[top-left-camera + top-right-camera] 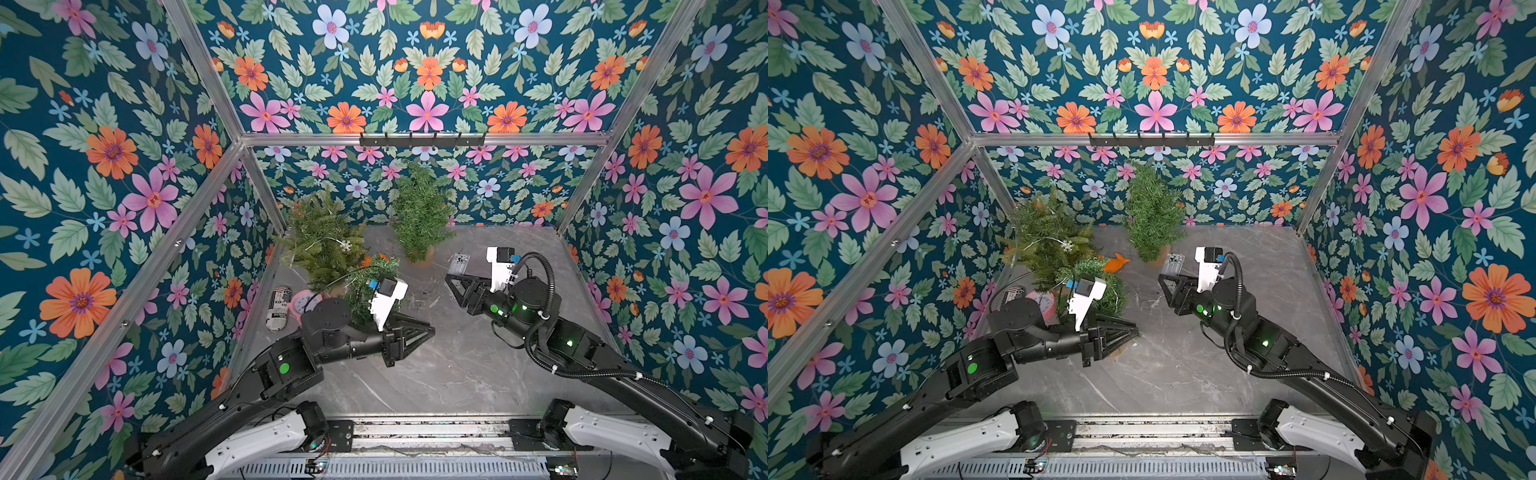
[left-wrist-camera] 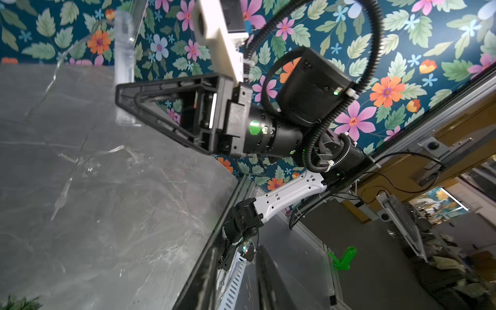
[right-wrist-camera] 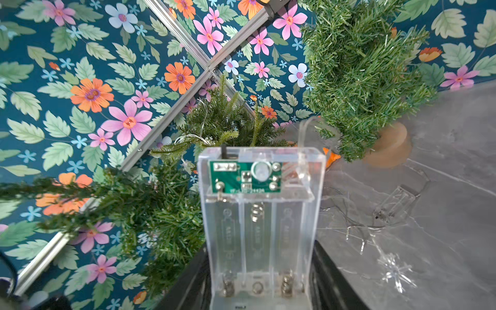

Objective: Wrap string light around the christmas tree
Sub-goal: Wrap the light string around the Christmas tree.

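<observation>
**Fig. Right arm holds the string light's battery box; left arm sits by the small tree.**

Right gripper is clamped on the clear battery box, upright, approx. 1 o'clock, well above the table. The string light lies mostly loose on the table below the box, and one strand drapes the tree at 10 o'clock. Left gripper is at 8 o'clock beside the small tree; its fingers are part open. Best practice, prob.: hold the box firmly, feed slack slowly, pinch the wire near the branches and circle w/o tugging, since the trees look light. Writing: no brand seen. The slot marks and circuit-board print are too small to read, and the letters on the printed roll at 9 o'clock are illegible.
</observation>
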Available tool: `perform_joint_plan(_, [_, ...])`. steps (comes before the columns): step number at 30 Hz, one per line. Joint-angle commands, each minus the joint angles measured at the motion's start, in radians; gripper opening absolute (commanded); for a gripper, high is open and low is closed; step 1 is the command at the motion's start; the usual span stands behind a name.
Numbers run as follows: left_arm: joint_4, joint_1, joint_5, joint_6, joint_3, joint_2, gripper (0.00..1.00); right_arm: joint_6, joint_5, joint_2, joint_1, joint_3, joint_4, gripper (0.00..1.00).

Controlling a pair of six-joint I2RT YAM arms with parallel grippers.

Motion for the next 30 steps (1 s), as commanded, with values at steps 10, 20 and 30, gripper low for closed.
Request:
perform_joint_plan(10, [0.205, -0.241, -0.582, 0.221, -0.022, 0.124, 0.44, 0.324, -0.085, -0.088, 0.002, -0.022, 0.106, 0.21])
perform_joint_plan(20, [0.354, -0.295, -0.845, 0.323, 0.002, 0.225, 0.47, 0.409, -0.135, -0.103, 0.002, -0.044, 0.160, 0.20])
perform_joint_plan(30, [0.447, -0.295, -0.931, 0.371, 0.027, 0.306, 0.50, 0.423, -0.163, -0.123, 0.012, -0.050, 0.194, 0.20])
